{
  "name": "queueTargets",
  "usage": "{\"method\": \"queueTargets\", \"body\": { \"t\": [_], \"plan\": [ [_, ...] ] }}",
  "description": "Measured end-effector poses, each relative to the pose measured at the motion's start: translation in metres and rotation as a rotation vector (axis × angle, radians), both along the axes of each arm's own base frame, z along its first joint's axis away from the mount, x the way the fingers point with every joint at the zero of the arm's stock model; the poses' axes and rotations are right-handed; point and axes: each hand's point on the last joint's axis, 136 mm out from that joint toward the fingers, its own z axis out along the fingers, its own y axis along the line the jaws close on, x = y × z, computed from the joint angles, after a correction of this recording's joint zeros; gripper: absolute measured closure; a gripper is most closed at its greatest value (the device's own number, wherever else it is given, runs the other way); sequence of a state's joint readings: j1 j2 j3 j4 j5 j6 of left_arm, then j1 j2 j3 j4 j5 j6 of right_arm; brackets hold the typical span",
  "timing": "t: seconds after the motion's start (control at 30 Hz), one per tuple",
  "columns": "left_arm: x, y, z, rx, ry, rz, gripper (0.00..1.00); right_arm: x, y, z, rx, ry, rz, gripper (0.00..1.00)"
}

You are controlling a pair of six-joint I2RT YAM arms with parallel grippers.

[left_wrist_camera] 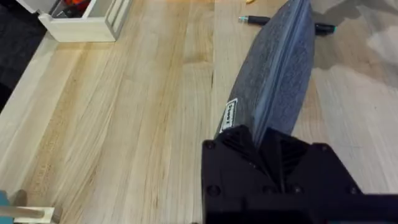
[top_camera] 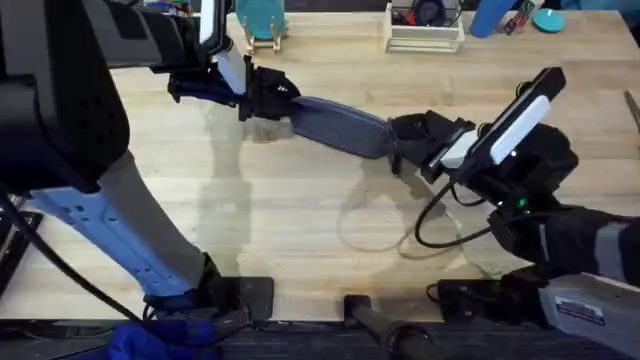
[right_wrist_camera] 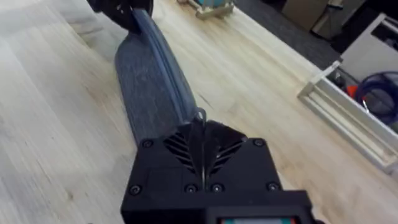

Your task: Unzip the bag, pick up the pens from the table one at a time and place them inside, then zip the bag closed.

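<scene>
The blue-grey bag (top_camera: 335,122) is stretched between my two grippers over the table (top_camera: 250,210), its zipper (right_wrist_camera: 163,59) running along the top. My left gripper (top_camera: 262,98) is shut on the bag's left end (left_wrist_camera: 264,140). My right gripper (top_camera: 405,135) is shut on the other end, right at the zipper pull (right_wrist_camera: 200,117). In the left wrist view a dark pen (left_wrist_camera: 256,20) with teal tips lies on the wood behind the bag (left_wrist_camera: 277,68), partly hidden by it. A yellow tip (left_wrist_camera: 249,2) shows at that view's edge.
A white tray (top_camera: 425,38) holding small items stands at the back, with a teal stand (top_camera: 262,25) to its left and a blue cylinder (top_camera: 490,18) to its right. A black cable (top_camera: 440,225) loops over the table below my right arm.
</scene>
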State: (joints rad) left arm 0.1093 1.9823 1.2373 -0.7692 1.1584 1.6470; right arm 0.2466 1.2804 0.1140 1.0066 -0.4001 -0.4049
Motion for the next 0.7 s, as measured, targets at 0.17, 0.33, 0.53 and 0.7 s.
{"method": "queueTargets", "body": {
  "t": [0.17, 0.33, 0.53, 0.7],
  "plan": [
    [0.000, 0.000, 0.000, 0.000, 0.000, 0.000, 0.959, 0.004, 0.004, 0.008, 0.008, -0.015, 0.018, 0.969],
    [0.000, 0.000, 0.000, 0.000, 0.000, 0.000, 0.959, 0.009, 0.010, 0.006, 0.002, 0.037, 0.043, 0.970],
    [0.001, 0.003, 0.000, 0.003, -0.003, 0.009, 0.959, 0.020, 0.024, 0.011, -0.051, 0.097, 0.090, 0.970],
    [0.003, 0.006, 0.000, 0.004, -0.006, 0.014, 0.959, 0.026, 0.035, 0.028, -0.065, 0.057, 0.123, 0.970]
  ]
}}
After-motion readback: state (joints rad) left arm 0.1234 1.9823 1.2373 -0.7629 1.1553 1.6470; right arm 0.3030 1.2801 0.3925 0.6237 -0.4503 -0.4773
